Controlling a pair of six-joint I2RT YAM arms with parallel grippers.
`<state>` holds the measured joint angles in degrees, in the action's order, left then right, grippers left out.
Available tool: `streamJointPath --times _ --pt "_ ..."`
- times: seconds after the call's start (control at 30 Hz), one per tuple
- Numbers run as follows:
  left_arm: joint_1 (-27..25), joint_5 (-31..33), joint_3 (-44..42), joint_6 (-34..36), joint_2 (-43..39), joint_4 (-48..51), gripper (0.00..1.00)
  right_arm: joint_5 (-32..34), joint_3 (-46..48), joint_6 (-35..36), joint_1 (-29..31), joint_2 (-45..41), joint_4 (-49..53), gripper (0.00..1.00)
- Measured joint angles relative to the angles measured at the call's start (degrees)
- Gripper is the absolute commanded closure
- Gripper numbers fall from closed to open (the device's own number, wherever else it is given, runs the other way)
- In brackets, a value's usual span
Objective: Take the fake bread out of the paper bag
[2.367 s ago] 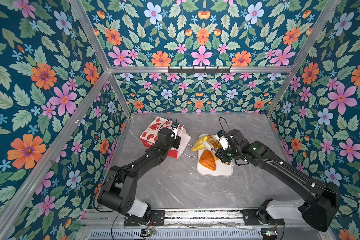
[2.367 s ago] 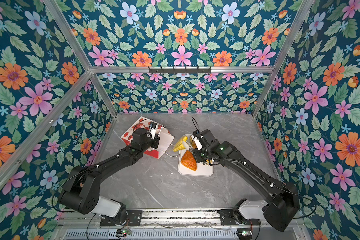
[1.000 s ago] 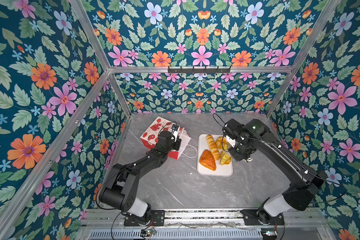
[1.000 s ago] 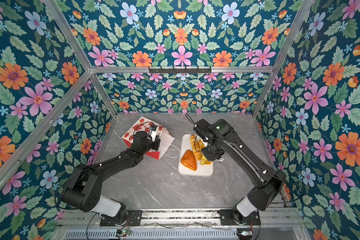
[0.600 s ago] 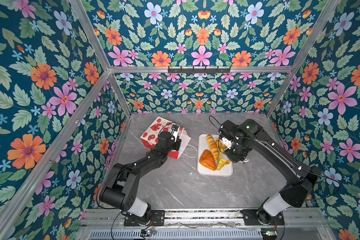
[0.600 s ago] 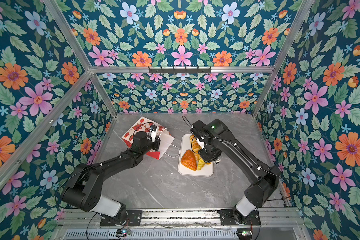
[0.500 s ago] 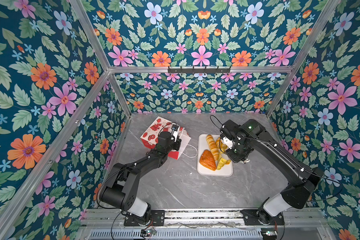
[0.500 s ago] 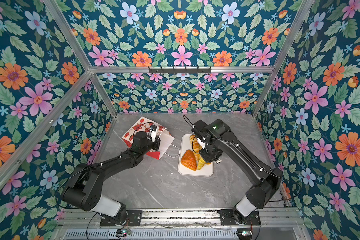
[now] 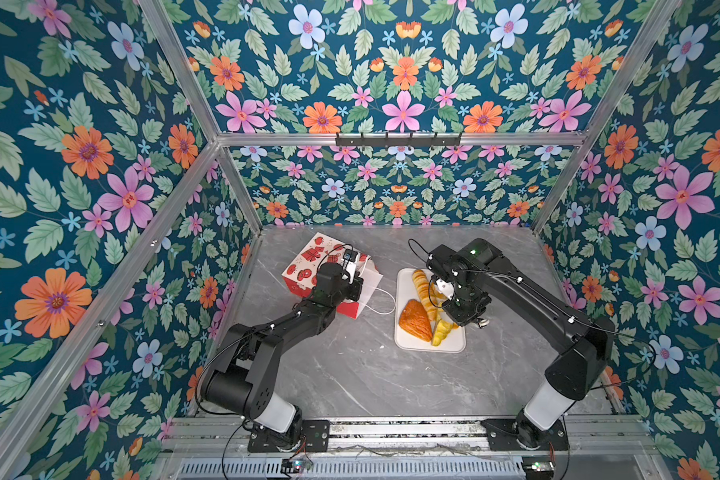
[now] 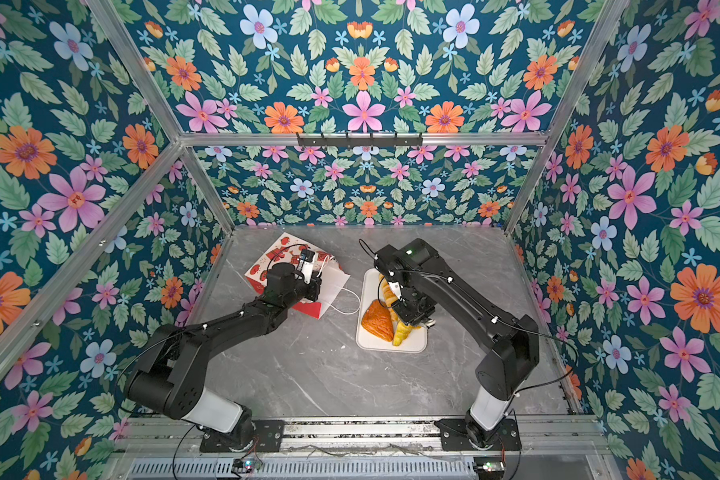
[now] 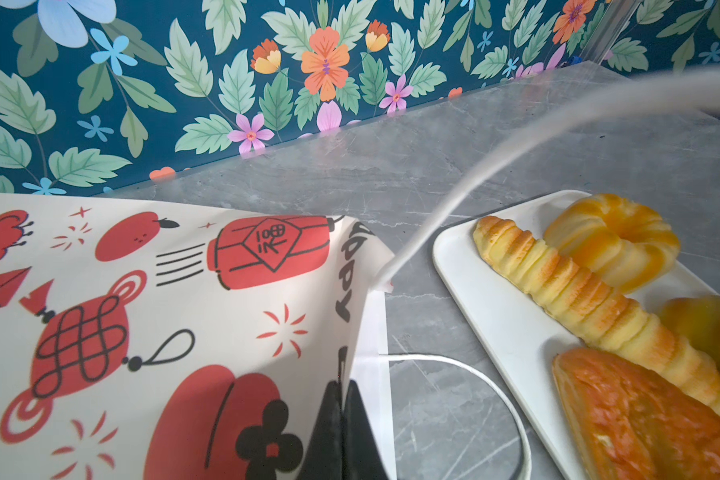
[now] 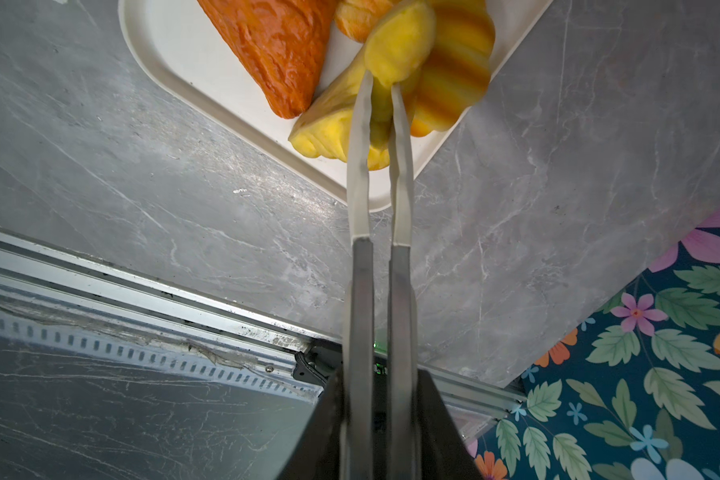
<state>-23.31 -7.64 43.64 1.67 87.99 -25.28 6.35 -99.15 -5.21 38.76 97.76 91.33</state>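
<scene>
The paper bag [image 9: 308, 266] [image 10: 269, 266], white with red printed figures, lies on its side at the back left. My left gripper [image 9: 356, 286] [image 11: 344, 399] is shut on the edge of its mouth. My right gripper [image 9: 447, 324] [image 12: 381, 83] is shut on a pair of tongs, whose tips pinch a yellow croissant [image 9: 440, 332] [image 12: 400, 45] low over the front of the white tray [image 9: 416, 345]. Other fake bread lies on the tray: a long ridged stick [image 9: 422, 286] [image 11: 578, 291], an orange triangular puff [image 9: 414, 320] [image 12: 275, 45], a ring [image 11: 612, 241] and a striped bun [image 12: 454, 70]. The bag's inside is hidden.
A white cord handle [image 9: 381, 301] loops on the grey table between bag and tray. Flowered walls close in the back and both sides. A metal rail [image 9: 391, 428] runs along the front edge.
My right gripper has carried the yellow croissant in the tongs from the tray's back left edge toward its front end. The left gripper and bag have stayed put.
</scene>
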Motion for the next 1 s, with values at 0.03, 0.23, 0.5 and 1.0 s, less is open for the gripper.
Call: streamJointPath --times 0.03,0.23,0.5,1.0 --pt "0.0 -0.1 0.0 0.0 0.1 -0.1 1.00 0.0 -0.2 0.0 0.1 0.2 -0.2 0.75" --pt "0.0 -0.6 0.0 -0.3 0.6 -0.7 1.00 -1.0 -1.2 -0.1 1.0 2.0 -2.2 0.57" --pt "0.0 -1.0 0.0 -0.5 0.8 -0.8 1.00 -3.3 -1.4 -0.4 1.2 1.2 -5.1 0.51" --pt "0.0 -1.2 0.5 -1.2 0.9 -0.8 1.00 -11.2 12.2 -3.6 1.6 -13.4 -13.1 0.55"
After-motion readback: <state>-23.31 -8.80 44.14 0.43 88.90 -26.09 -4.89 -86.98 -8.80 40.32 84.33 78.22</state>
